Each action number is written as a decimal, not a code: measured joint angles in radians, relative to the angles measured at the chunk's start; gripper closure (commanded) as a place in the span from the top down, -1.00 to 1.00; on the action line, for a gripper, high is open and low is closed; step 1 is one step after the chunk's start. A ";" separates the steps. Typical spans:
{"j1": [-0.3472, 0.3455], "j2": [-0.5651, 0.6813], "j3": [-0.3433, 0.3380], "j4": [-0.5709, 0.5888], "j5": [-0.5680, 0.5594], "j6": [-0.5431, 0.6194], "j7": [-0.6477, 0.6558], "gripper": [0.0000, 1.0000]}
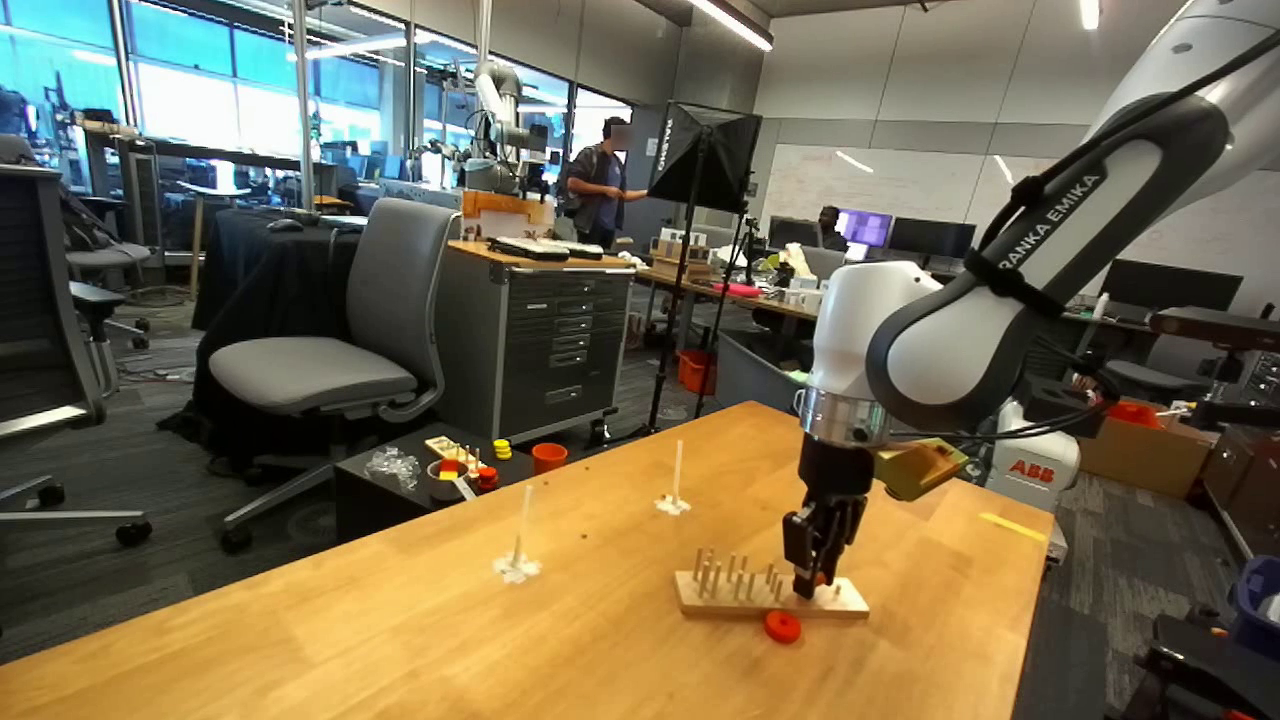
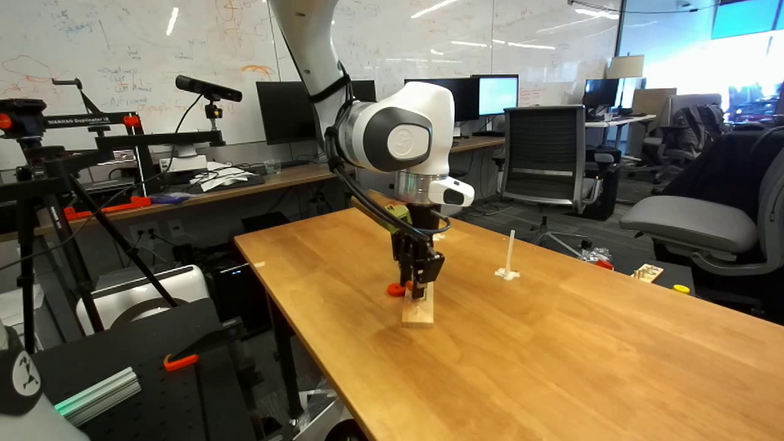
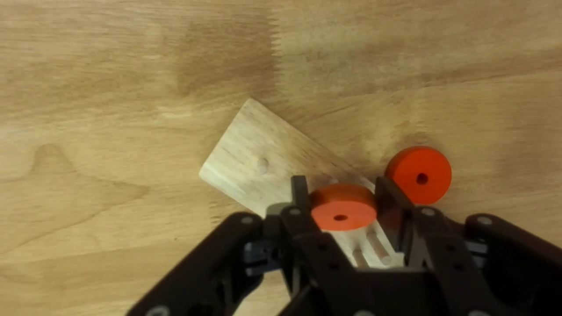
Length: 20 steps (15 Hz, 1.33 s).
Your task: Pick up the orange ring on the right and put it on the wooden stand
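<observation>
My gripper [image 3: 342,193] is shut on an orange ring [image 3: 355,221], with a finger on each side. The held ring looks tilted, and its hole is dark. It is over the wooden stand [image 3: 285,149]; I cannot tell if it touches a peg. In both exterior views the gripper [image 1: 815,582] [image 2: 411,290] is low at the stand [image 1: 850,602] [image 2: 418,315], by its end with shorter pegs. The fingers mostly hide the held ring there. A second orange ring [image 3: 421,193] lies flat on the table close beside the stand; it also shows in both exterior views [image 1: 782,627] [image 2: 395,290].
Taller pegs [image 1: 710,575] stand on the other half of the stand. Two thin pale upright pegs [image 1: 522,530] [image 1: 678,475] are fixed to the table [image 1: 400,620] farther off; one also shows here [image 2: 510,251]. A dark low box [image 1: 350,500] with small parts stands beyond the table edge.
</observation>
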 measured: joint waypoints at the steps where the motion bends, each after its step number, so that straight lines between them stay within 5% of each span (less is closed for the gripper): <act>1: 0.000 -0.001 0.000 -0.002 0.000 0.002 0.000 -0.65; 20: 0.006 -0.068 0.015 -0.136 -0.007 0.083 -0.012 -0.65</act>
